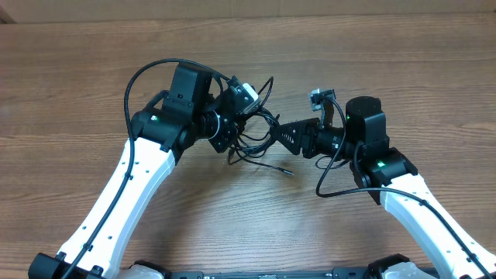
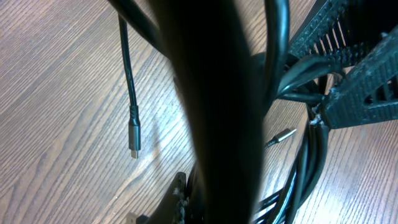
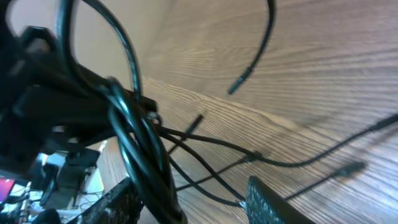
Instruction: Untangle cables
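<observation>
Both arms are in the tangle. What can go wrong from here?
Cables bunch between the left end effector and right end effector; pulling apart may cinch the knot. A dark shape close to the lens blocks the middle of the left wrist view, so grips there are near blind. The loose plug could snag a loop.

the cables (image 1: 260,128) hang bunched above the middle of the tabletop (image 1: 77,62), between the left fingers (image 1: 226,133) and the right fingers (image 1: 288,138). one loose end (image 1: 285,170) trails out in front of the bunch.
</observation>
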`<action>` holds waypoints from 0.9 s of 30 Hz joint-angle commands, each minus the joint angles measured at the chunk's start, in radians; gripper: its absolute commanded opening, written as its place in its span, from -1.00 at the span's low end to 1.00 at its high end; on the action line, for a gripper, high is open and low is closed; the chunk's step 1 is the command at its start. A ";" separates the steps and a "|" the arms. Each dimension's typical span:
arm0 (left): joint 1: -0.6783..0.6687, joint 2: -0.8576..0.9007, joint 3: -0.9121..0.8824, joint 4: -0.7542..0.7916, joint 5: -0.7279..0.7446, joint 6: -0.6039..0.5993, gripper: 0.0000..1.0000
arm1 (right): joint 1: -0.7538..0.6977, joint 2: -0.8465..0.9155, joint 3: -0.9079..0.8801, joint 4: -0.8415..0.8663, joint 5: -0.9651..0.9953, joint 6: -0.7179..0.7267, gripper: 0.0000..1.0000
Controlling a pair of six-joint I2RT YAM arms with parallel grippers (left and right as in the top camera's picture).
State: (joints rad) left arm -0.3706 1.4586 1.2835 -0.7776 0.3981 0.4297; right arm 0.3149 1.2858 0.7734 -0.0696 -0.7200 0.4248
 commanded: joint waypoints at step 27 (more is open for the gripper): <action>0.006 -0.013 0.008 0.042 -0.165 -0.103 -0.92 | -0.003 -0.006 0.006 0.093 0.217 0.067 0.26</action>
State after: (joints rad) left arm -0.3706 1.4586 1.2835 -0.7406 0.1856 0.2150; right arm 0.3149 1.2858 0.7731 -0.0078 -0.5331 0.5129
